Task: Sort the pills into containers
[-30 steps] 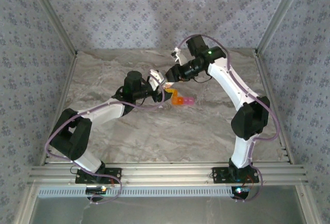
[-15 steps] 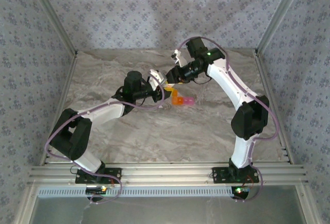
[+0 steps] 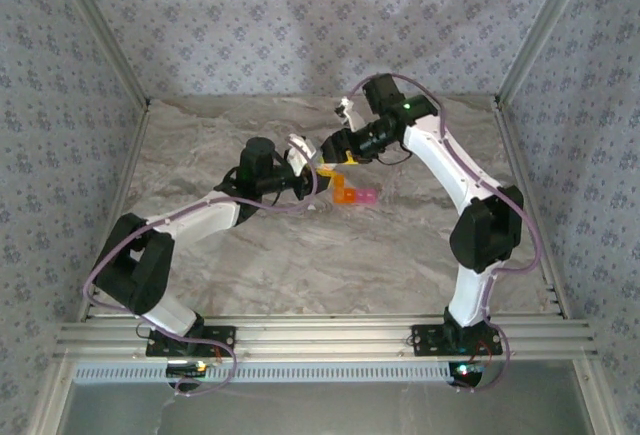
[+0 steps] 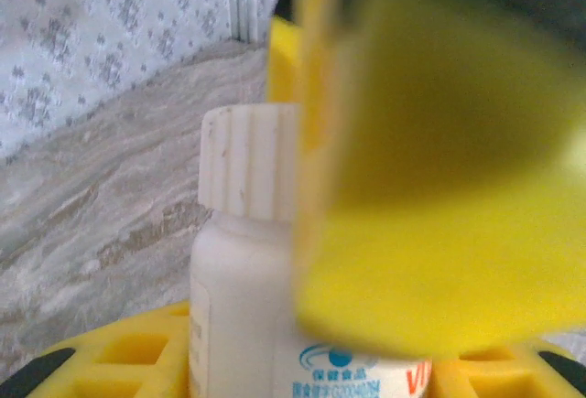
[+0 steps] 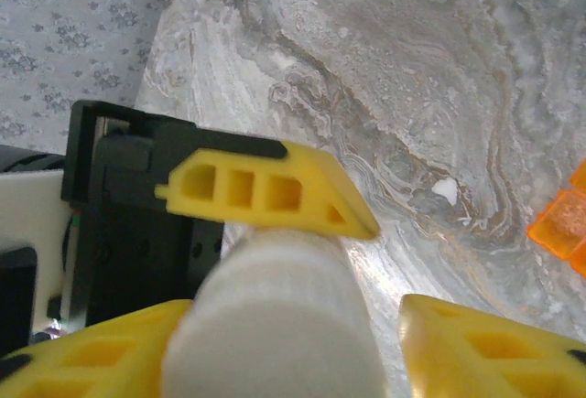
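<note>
Your left claw (image 4: 307, 371) pinches the white bottle (image 4: 243, 270), while your right claw (image 5: 293, 348) stands spread around its ribbed cap (image 5: 275, 297).

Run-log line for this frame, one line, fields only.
left end effector: shut on white bottle | right end effector: open around cap | containers: orange and pink, on table, not held
</note>
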You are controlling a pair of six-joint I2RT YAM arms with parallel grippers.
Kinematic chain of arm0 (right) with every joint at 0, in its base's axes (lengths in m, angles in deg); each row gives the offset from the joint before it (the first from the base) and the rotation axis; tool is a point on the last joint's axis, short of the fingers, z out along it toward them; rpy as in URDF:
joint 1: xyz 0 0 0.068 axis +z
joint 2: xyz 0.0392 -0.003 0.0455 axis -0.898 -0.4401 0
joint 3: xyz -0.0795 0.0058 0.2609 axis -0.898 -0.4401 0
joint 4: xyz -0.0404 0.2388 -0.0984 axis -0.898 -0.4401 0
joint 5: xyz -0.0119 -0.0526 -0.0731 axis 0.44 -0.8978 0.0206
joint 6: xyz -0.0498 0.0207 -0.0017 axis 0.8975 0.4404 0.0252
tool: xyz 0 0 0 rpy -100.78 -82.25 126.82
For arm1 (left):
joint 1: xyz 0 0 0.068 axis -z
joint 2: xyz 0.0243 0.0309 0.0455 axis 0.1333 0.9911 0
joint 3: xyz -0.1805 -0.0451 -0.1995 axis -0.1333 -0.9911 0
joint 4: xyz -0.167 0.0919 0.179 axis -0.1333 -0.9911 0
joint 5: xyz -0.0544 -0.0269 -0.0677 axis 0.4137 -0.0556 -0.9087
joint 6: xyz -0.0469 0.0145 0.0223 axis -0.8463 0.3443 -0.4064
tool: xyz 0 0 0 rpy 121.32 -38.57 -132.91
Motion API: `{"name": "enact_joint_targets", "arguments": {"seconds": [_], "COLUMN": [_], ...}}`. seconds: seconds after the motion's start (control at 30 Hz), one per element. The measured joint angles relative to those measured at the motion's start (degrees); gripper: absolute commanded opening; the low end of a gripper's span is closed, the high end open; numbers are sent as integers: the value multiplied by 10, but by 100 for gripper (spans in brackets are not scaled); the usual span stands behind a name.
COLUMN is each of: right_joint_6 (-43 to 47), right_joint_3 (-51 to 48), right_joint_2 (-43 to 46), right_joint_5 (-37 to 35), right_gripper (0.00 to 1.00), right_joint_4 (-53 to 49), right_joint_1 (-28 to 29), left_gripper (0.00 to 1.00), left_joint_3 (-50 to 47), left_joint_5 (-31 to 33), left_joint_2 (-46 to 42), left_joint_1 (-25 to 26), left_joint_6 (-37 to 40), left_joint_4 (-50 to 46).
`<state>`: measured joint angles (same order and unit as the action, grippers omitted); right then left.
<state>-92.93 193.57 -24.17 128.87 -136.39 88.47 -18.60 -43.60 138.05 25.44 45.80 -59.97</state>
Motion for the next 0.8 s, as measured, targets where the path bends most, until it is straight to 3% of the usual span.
{"name": "enact_joint_targets", "arguments": {"seconds": [0.2, 0.3, 0.57, 0.8], "right_joint_6": [-62, -121, -275, -323], "right_joint_3": [-113, -176, -256, -256], "right_joint_2": [108, 160, 183, 179], "right_joint_5": [21, 24, -38, -75], "right_gripper": [71, 71, 76, 78], "right_joint_4": [83, 152, 307, 364], "right_joint_1": [-59, -85, -79, -46], "left_gripper": [21, 0, 0, 0], "left_joint_3": [19, 24, 34, 64], "left_joint_5": [17, 21, 11, -5], "left_joint_2": [-13, -21, -24, -18], "left_joint_1": [-11, -12, -12, -12], "left_joint_6": [-19, -19, 2, 5], "left_joint_4": [-56, -70, -111, -129]}}
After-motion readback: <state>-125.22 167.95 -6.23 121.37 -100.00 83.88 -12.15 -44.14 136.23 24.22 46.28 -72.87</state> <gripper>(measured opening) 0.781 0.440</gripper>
